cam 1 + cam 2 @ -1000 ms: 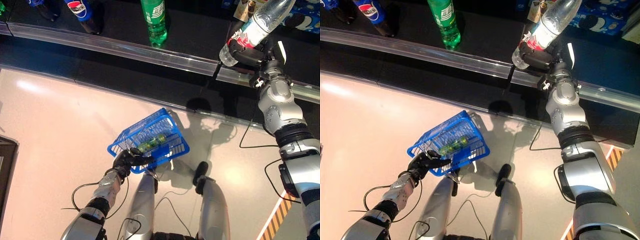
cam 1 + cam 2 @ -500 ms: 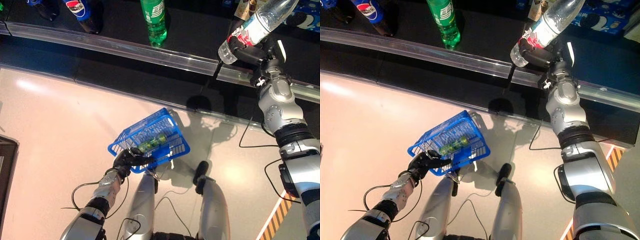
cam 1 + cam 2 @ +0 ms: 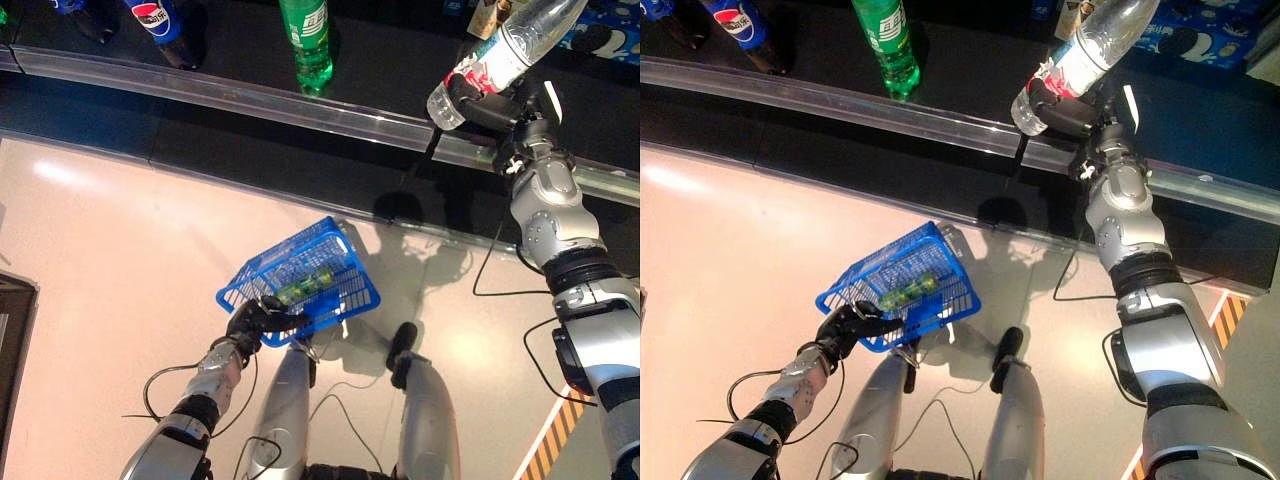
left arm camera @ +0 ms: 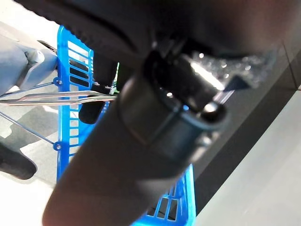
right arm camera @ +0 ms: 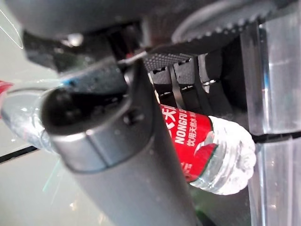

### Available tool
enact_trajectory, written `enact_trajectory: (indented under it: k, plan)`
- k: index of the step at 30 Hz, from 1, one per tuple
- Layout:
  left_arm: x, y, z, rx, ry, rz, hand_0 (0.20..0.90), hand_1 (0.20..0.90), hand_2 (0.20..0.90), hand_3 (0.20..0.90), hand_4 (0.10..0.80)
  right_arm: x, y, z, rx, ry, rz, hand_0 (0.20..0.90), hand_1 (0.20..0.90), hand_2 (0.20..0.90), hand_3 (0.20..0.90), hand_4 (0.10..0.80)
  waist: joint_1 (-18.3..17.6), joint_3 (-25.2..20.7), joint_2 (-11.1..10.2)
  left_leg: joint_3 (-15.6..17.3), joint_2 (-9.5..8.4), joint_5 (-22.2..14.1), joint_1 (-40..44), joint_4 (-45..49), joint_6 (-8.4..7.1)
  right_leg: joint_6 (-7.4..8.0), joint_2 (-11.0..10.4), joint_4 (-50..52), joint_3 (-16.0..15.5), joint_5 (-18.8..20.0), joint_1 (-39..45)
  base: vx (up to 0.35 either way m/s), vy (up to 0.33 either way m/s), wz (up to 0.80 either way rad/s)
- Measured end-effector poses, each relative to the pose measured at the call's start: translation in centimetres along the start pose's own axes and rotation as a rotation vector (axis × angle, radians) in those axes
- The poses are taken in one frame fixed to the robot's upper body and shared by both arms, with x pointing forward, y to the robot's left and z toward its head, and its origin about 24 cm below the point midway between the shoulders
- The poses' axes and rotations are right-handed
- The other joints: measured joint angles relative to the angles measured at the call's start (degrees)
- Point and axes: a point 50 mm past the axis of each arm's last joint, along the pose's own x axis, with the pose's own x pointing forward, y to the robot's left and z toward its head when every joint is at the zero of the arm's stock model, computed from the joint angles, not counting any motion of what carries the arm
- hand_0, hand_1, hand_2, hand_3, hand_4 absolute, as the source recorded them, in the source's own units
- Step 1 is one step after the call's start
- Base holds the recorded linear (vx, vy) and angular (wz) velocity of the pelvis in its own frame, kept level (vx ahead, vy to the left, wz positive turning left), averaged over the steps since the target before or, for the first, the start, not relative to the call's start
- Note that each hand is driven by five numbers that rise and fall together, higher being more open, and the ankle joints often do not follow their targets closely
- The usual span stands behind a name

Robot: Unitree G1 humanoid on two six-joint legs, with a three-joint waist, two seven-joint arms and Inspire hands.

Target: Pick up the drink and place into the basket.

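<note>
Holding: clear water bottle (image 3: 500,55) with red label, clamped in right robot hand (image 3: 497,103) at about 1 o'clock of the head views, tilted, base toward the floor side, neck toward the shelf.
Stage: pickup done by the look of it; carry and drop into basket (image 3: 300,280) not yet done.
Left to do: swing the bottle from 1 o'clock down toward 7 o'clock, over the basket's open top, then release.
Right robot hand: fingers (image 5: 181,75) curled round the labelled part of the bottle, thumb across the near side; closed firmly on it, nothing else touched as far as can be seen.
Left robot hand (image 3: 255,322): at about 7 o'clock, curled round the wire handle (image 4: 61,95) on the basket's near edge; basket hanging tilted above the floor.
Basket contents: one green bottle (image 3: 305,283) lying on its side inside already.
Drink position: well apart from the basket, above the shelf rail (image 3: 300,105), not over the basket.
Shelf: green bottle (image 3: 307,40) upright at 12 o'clock, blue-labelled cola bottle (image 3: 160,25) at 11 o'clock, both untouched.
Risk, as a judgement: long tilted bottle, narrow tilted basket; mouth needing to face up more, else a rolling or bouncing out.
</note>
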Motion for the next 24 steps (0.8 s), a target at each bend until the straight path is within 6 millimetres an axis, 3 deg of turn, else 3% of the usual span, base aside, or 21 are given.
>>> enact_trajectory:
  k: [4,7,12,17,24]
  plan:
    - [0.0,0.1,-0.2,-0.002,0.015,0.002,0.3,0.3,0.3,0.2,0.1,-0.1,0.6,-0.4,0.011,0.008,0.025,0.3,0.3,0.3,0.2,0.1,0.1,0.1,0.1,0.1,0.08,0.5,1.3,-1.5,-0.02,0.13,0.2,-1.2,0.0,0.3,1.3,0.0,0.0,0.0]
    - [-0.3,0.5,-1.2,-0.007,0.052,0.02,0.3,0.3,0.3,0.2,0.1,-0.7,0.8,-2.1,0.019,0.054,0.036,0.3,0.3,0.3,0.2,0.1,0.1,0.1,0.2,0.5,0.26,1.5,5.6,-5.1,0.08,0.53,0.7,-4.3,-0.1,1.2,5.2,0.042,0.009,-0.04]
    - [-1.2,1.4,-3.1,-0.02,0.106,0.049,0.3,0.3,0.3,0.2,0.1,-1.7,0.4,-4.1,0.016,0.11,0.053,0.3,0.3,0.3,0.2,0.1,-0.4,-0.1,0.6,1.5,0.72,4.2,13.6,-13.6,0.79,1.57,2.1,-15.5,-1.4,5.6,14.2,0.1,-0.001,-0.08]
    - [-1.7,2.3,-3.7,-0.064,0.112,0.077,0.3,0.3,0.3,0.2,0.1,-2.0,0.1,-3.6,0.007,0.092,0.082,0.3,0.3,0.3,0.2,0.1,-0.3,-0.1,0.6,2.5,0.62,5.2,18.1,-18.3,1.24,2.44,2.9,-25.2,-2.3,9.6,21.0,0.106,-0.021,-0.02]
    - [-2.4,3.7,-4.5,-0.121,0.133,0.142,0.3,0.3,0.3,0.2,0.1,-2.2,-0.4,-2.6,0.071,0.049,0.081,0.3,0.3,0.3,0.2,0.1,0.0,-0.4,0.5,2.6,0.66,5.2,23.8,-21.1,1.25,2.79,3.6,-31.1,-4.5,10.6,29.0,0.092,-0.029,0.11]
